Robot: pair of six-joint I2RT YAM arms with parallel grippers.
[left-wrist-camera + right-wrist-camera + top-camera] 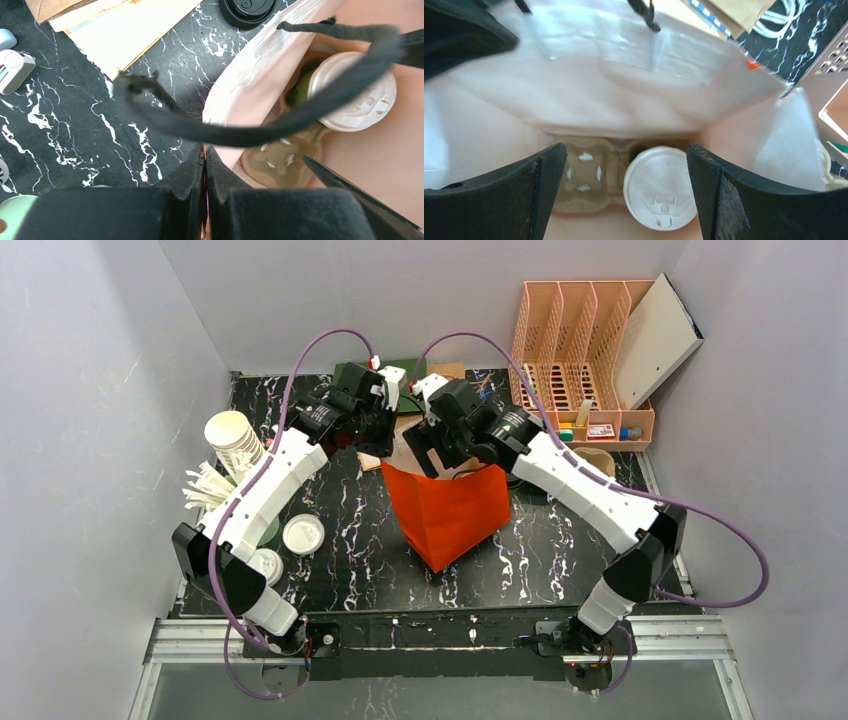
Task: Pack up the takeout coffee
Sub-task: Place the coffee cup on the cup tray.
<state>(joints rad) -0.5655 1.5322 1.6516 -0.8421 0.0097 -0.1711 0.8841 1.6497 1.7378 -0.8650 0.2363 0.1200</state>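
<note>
While the takeout coffee (pixel 247 6), judging by its round black lid, is sitting on the table (pixel 75 110) just outside the orange bag (pixel 455 515), the packing is looking unfinished. Inside the bag, a white-lidded cup (pixel 659 187) is occupying one pocket of the carrier (pixel 584 175). The left claw (pixel 205 160) is pinching the bag's rim, fully closed. The right claw (pixel 625 150) is hanging wide open and empty over the bag's mouth.

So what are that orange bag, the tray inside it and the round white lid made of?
The orange bag looks like paper: matte, sharp folds, pale inside. The tray is probably moulded paper pulp: dull tan, rough, with cut flaps. The lid is likely thin plastic: smooth, slight sheen, crisp embossing.
</note>
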